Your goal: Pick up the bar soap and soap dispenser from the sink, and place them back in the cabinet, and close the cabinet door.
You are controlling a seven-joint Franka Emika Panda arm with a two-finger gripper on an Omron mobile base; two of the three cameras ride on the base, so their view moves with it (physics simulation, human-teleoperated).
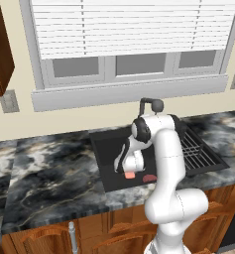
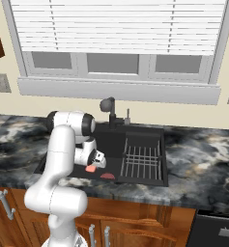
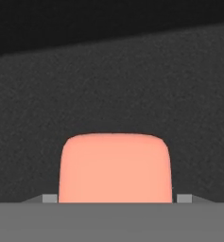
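Down in the sink (image 1: 106, 149), gripper (image 3: 114, 201) straddling the soap (image 3: 115, 168), fingertips (image 3: 49, 198) at either side; gripped or not, cannot tell. Red half-round (image 1: 149, 177) nearby.

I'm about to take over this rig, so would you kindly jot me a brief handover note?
Gripper: down in the sink, fingers straddling the bar soap; whether they grip it yet is unclear.
Bar soap lies on the sink floor, beside a darker red piece.
Done: nothing stowed so far.
Left: lift the soap, put it and the dispenser in the cabinet, close the door.
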